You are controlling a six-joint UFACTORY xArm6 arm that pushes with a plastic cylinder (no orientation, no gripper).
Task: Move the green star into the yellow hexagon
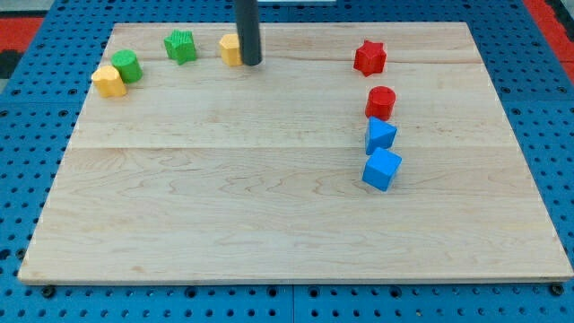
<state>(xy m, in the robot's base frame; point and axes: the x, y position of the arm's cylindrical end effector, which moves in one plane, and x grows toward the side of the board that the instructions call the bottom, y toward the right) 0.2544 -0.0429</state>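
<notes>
The green star [180, 46] sits near the view's top left on the wooden board [224, 197]. A yellow hexagon [231, 49] lies just to its right, with a small gap between them. My tip [250, 63] rests right against the yellow hexagon's right side and partly hides it. The rod rises straight up out of the view's top. The green star is about two block-widths left of my tip.
A green cylinder [127, 65] touches a yellow block [108, 82] at the far left. At the right are a red star [369, 57], a red cylinder [380, 101], a blue block [380, 135] and a blue cube [382, 170].
</notes>
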